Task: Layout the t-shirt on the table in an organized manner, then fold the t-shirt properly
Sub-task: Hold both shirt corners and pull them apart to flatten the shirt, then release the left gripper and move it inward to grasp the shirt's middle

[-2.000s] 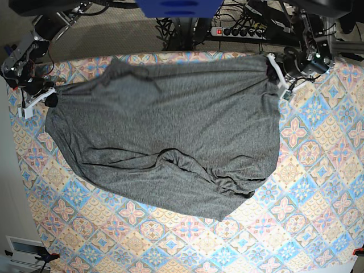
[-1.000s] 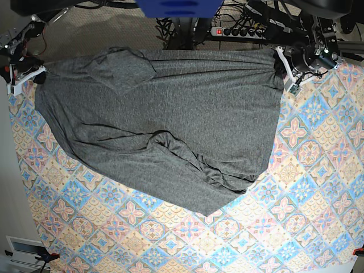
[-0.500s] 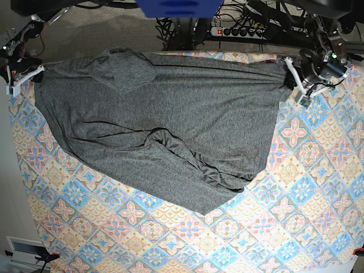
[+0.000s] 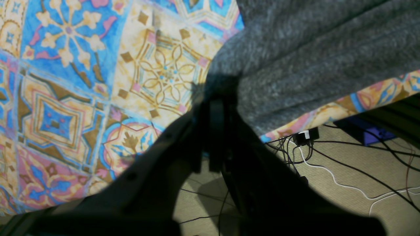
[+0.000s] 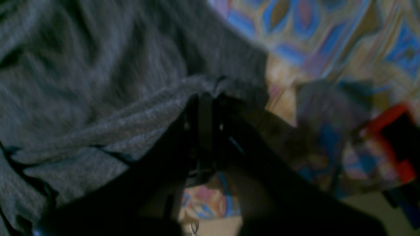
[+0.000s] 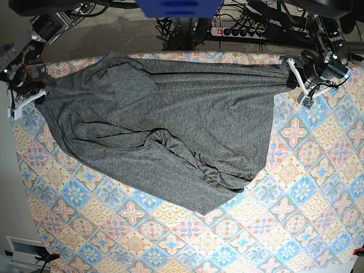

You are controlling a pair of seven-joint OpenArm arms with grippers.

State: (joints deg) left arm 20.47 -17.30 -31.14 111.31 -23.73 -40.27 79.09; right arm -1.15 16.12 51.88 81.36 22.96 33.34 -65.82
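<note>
Stretching t-shirt (image 6: pixel 170 119) taut: left gripper (image 6: pixel 294 77), right gripper (image 6: pixel 35 90) (both clamped)

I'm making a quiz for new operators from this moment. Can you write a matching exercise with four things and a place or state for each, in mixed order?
Things:
1. t-shirt
2. left claw
3. table
4. power strip

Places or states:
a. on the floor beyond the table
b. shut on the cloth's corner, base view's right
c. spread out but wrinkled
d. covered in a tile print

Pairs: 1-c, 2-b, 3-d, 4-a
</note>
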